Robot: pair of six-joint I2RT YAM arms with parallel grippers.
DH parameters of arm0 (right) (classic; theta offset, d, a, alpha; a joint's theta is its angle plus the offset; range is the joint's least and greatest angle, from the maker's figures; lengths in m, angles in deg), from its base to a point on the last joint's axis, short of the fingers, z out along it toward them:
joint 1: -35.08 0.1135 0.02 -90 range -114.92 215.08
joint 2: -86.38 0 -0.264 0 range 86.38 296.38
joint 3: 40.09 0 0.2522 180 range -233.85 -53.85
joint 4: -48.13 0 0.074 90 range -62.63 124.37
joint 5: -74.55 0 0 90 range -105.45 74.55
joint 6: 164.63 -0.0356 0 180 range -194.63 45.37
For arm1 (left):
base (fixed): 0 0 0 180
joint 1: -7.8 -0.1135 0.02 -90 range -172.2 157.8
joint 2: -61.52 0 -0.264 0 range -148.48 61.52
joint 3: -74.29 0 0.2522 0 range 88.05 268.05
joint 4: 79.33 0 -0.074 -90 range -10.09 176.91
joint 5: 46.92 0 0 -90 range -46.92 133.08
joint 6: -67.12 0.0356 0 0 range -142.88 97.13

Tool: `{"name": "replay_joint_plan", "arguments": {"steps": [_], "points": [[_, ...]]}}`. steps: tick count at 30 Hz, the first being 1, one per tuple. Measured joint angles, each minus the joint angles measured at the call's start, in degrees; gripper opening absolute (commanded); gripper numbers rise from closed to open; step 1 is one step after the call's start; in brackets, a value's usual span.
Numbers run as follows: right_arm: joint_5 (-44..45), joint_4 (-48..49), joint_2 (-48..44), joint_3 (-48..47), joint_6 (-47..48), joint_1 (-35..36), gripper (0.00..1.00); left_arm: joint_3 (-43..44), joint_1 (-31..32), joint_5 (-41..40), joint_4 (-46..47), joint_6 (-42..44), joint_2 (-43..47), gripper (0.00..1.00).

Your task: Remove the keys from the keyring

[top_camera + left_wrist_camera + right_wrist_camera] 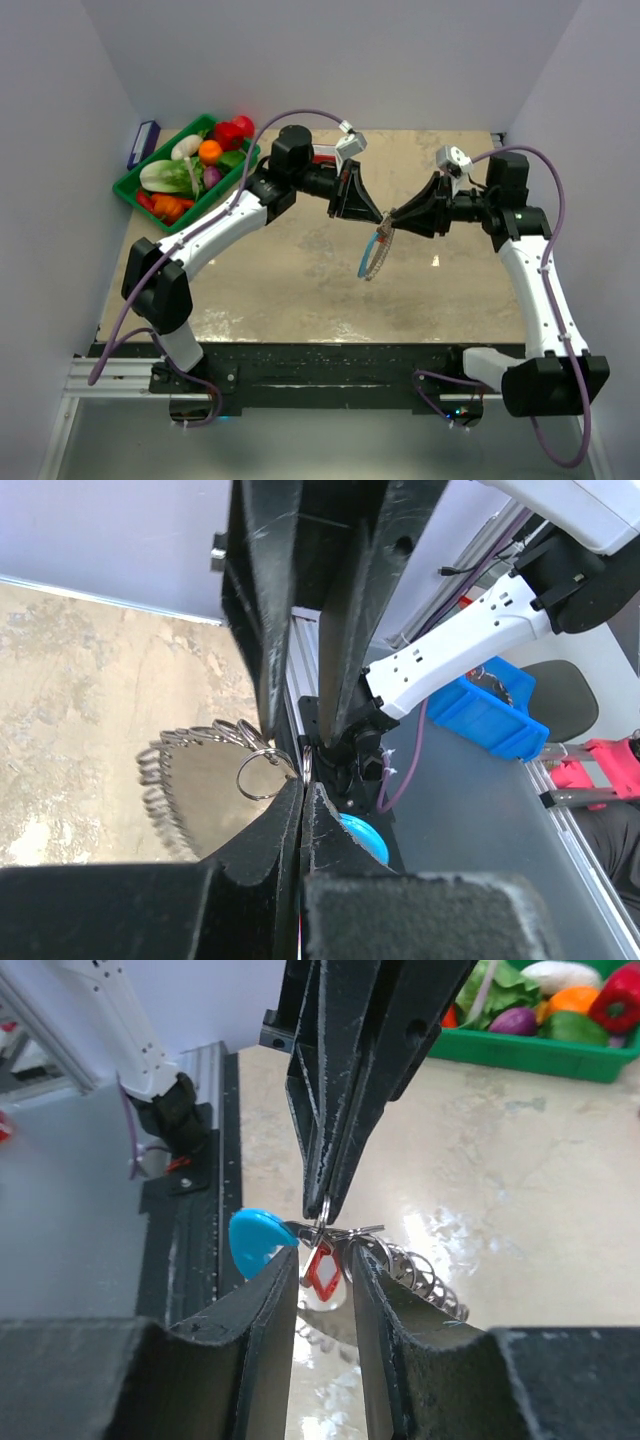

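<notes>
- A green bin (127,190) sits at the far left corner of the surface (300,290). It holds produce piled together: a red pepper (228,133), an orange (210,151), a white vegetable (186,147), leafy greens (168,177) and a purple onion (212,177).
- The keyring (364,258) hangs in the air over the middle of the surface, well apart from the bin. It hangs just below the spot where the two hands meet tip to tip.
- The left hand (378,213) is fully closed and pinches the wire of the keyring at its top.
- Metal coils run closely along the loop in a silvery fringe. A blue piece (255,1242) hangs just beside the pinch.
- The right hand (394,218) is partway open, with a finger on either side of the red key (322,1268), right under the left hand's tips. A gap shows on both sides of that key, so this hand holds nothing.
</notes>
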Motion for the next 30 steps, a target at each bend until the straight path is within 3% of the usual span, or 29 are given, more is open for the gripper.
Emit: {"name": "replay_joint_plan", "arguments": {"steps": [12,30], "points": [[-4.22,-12.35,5.88,-3.43,6.86,-0.11,0.33,0.0,0.0,-0.17,-0.28,-0.04,0.0,0.0],[-5.14,-17.07,4.66,-7.69,10.56,-0.39,0.45,0.0,0.0,-2.01,-0.63,-0.02,0.0,0.0]]}}
